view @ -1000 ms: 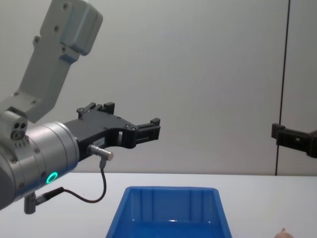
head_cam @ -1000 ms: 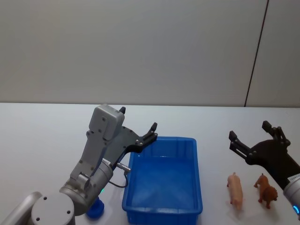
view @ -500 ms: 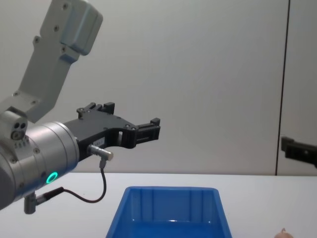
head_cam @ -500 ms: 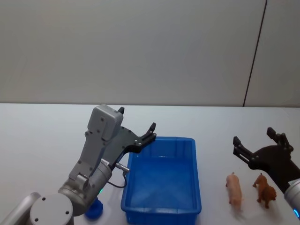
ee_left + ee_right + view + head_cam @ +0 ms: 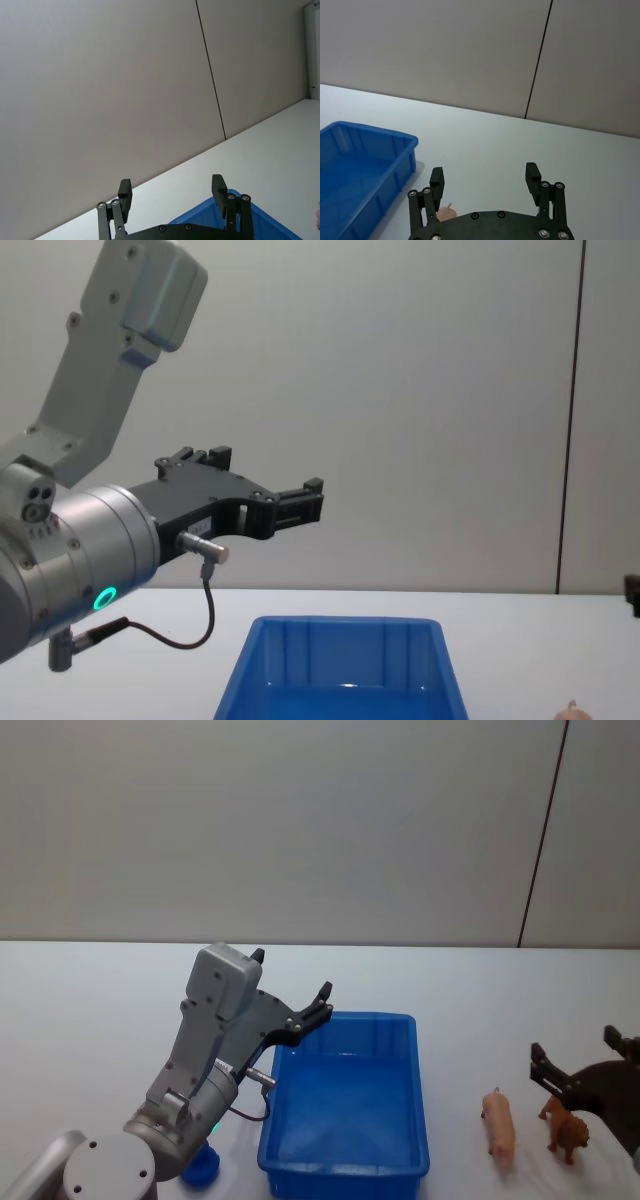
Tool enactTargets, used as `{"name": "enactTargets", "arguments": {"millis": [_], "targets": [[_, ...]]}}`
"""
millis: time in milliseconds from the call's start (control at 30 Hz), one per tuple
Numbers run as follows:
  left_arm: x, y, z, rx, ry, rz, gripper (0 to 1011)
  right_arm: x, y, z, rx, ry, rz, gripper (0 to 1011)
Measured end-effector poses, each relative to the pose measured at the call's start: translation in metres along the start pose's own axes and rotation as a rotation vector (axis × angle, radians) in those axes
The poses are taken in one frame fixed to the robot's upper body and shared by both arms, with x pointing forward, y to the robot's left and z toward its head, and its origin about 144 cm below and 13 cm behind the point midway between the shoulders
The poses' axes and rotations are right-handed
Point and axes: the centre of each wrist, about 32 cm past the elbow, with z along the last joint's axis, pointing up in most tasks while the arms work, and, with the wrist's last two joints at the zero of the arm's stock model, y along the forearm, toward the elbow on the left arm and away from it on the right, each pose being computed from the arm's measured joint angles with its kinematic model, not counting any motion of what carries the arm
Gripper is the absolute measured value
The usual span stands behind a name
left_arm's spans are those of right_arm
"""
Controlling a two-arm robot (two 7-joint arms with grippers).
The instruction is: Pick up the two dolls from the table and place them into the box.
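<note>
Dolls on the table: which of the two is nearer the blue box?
The pale pink doll. It sits on the table just right of the box, while the tan-brown doll is farther right, by the open right gripper.

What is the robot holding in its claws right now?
Nothing. The left gripper and the right gripper are both open and empty; the pale pink soft doll and the tan-brown soft doll sit on the white tabletop.

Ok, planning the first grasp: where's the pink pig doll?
Head view: pink pig doll on the table, right side, between the blue bin and the brown doll.
</note>
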Motion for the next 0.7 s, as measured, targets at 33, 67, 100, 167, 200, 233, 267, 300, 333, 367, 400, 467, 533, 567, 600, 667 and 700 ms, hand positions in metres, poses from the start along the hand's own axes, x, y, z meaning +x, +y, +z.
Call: {"name": "enactTargets", "arguments": {"millis": [33,67,100,167,200,233,267,300,333,367,400,467,533,567,600,667,700], "targets": [[0.000,0.000,0.000,0.000,0.000,0.000,1003,0.001,0.000,0.000,-0.002,-0.001,-0.003,1001],[0.000,0.000,0.000,0.000,0.000,0.000,1003,0.003,-0.001,-0.002,-0.009,-0.005,-0.007,1001],[0.000,0.000,0.000,0.000,0.000,0.000,1003,0.004,-0.002,-0.003,-0.013,-0.007,-0.009,1001],[0.000,0.000,0.000,0.000,0.000,0.000,1003,0.007,-0.003,-0.006,-0.024,-0.012,-0.015,1001],[0.000,0.000,0.000,0.000,0.000,0.000,1003,0.008,-0.004,-0.008,-0.028,-0.014,-0.017,1001],[0.000,0.000,0.000,0.000,0.000,0.000,1003,0.009,-0.004,-0.010,-0.033,-0.017,-0.019,1001],[0.000,0.000,0.000,0.000,0.000,0.000,1003,0.010,-0.005,-0.011,-0.036,-0.019,-0.019,1001],[0.000,0.000,0.000,0.000,0.000,0.000,1003,0.011,-0.005,-0.012,-0.037,-0.020,-0.019,1001],[0.000,0.000,0.000,0.000,0.000,0.000,1003,0.013,-0.006,-0.015,-0.041,-0.022,-0.018,1001],[0.000,0.000,0.000,0.000,0.000,0.000,1003,0.014,-0.006,-0.016,-0.044,-0.024,-0.018,1001],[0.000,0.000,0.000,0.000,0.000,0.000,1003,0.014,-0.006,-0.017,-0.045,-0.024,-0.016,1001],[0.000,0.000,0.000,0.000,0.000,0.000,1003,0.016,-0.006,-0.021,-0.051,-0.028,-0.012,1001],[0.000,0.000,0.000,0.000,0.000,0.000,1003,0.018,-0.007,-0.024,-0.056,-0.030,-0.009,1001],[0.000,0.000,0.000,0.000,0.000,0.000,1003,0.018,-0.007,-0.026,-0.059,-0.030,-0.007,1001],[0.000,0.000,0.000,0.000,0.000,0.000,1003,0.020,-0.007,-0.028,-0.063,-0.032,-0.002,1001],[0.000,0.000,0.000,0.000,0.000,0.000,1003,0.021,-0.007,-0.032,-0.069,-0.033,0.002,1001],[0.000,0.000,0.000,0.000,0.000,0.000,1003,0.022,-0.007,-0.035,-0.074,-0.034,0.007,1001]]}}
